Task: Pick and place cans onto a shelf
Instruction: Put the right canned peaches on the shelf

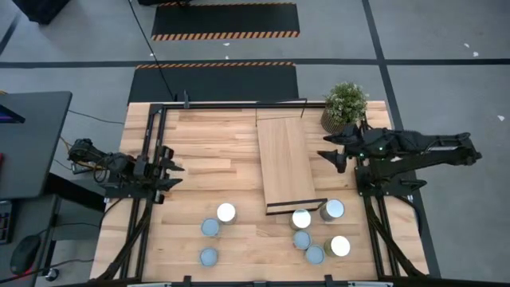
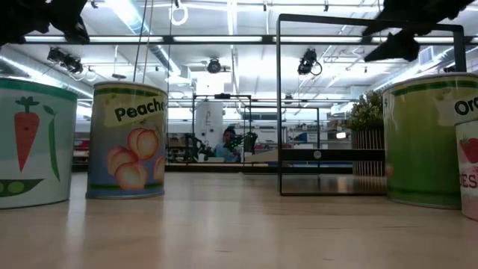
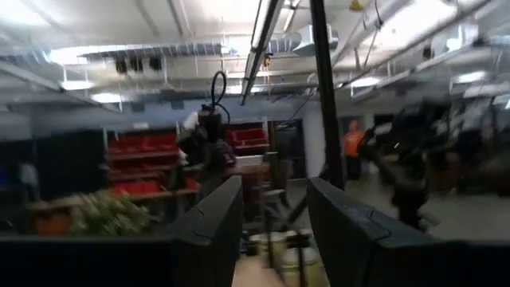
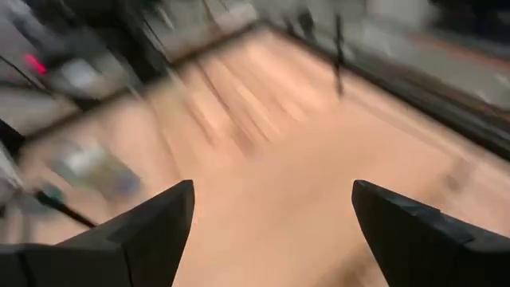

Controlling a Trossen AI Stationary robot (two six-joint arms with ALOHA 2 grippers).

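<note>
Several cans stand upright on their bases on the tabletop near its front edge: three at the left [image 1: 226,212], [image 1: 209,228], [image 1: 209,257] and a cluster at the right [image 1: 301,218], [image 1: 331,210], [image 1: 339,246]. In the low view a peach can [image 2: 127,142] and a green can [image 2: 429,138] show close up. The shelf [image 1: 287,163], a light-wood board with a dark front edge, lies at the table's middle. My left gripper [image 1: 170,168] is open and empty at the table's left side, and its fingers also show in the left wrist view [image 3: 275,231]. My right gripper [image 1: 331,150] is open and empty just right of the shelf, above the table [image 4: 271,231].
A potted green plant [image 1: 344,104] stands at the far right corner, just behind my right gripper. A thin black wire frame [image 2: 278,104] rises at the shelf. Bare tabletop [image 1: 215,151] lies between my left gripper and the shelf.
</note>
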